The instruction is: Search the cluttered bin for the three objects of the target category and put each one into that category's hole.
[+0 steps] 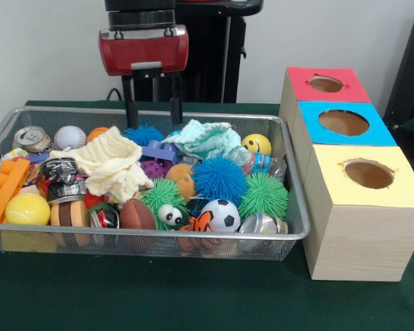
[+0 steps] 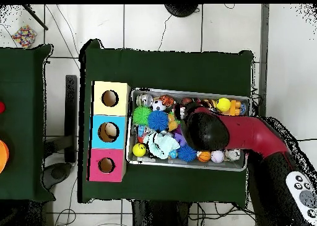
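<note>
Front view: bin (image 1: 7, 124) sits on the green table, long axis running side to side, with the three boxes along one short end. Red-topped hole (image 1: 326, 84) faces straight up on the box farthest from the camera. Gripper (image 1: 152, 103) hangs over the bin's middle, fingers apart, empty. Risk: descending here, the fingers could snag the cream cloth (image 1: 114, 165) or teal cloth (image 1: 207, 138) covering toys, lifting fabric instead of a target.
</note>
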